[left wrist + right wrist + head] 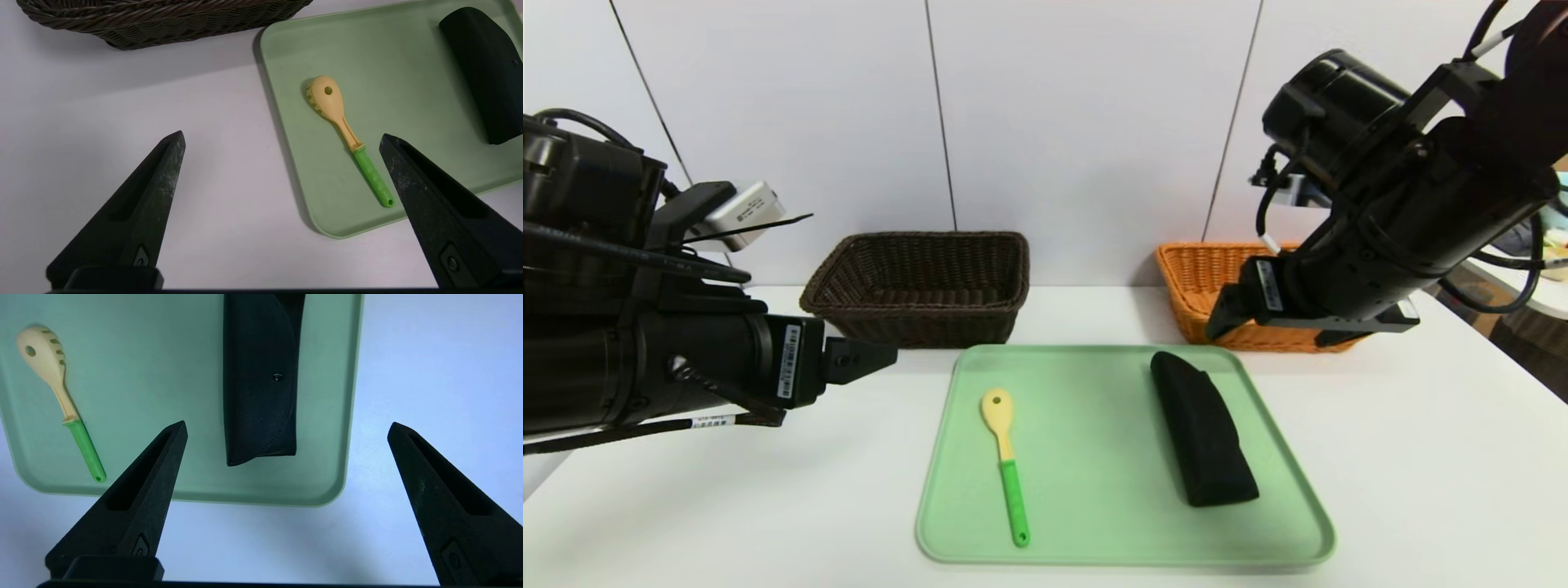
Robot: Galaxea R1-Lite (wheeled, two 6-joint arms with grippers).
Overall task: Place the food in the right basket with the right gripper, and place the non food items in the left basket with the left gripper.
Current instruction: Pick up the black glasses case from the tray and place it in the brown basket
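Two non-food items lie on the pale green plastic tray (1094, 523): the yellow spoon with a green handle (347, 139), ahead of the left gripper (282, 141) jaws, spread empty, and the long black fabric case (259, 379), ahead of the right gripper (286, 428) jaws, likewise wide apart and holding nothing.

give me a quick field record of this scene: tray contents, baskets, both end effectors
tray: green tray on the white table
on tray: spoon with yellow bowl and green handle toward the left; black case toward the right, the two apart
food: none in view
left basket: dark brown, behind the tray's left corner, nothing seen inside
right basket: orange, partly hidden by the right arm
left end effector: open, empty, left of the tray
right end effector: open, empty, above the tray's right side
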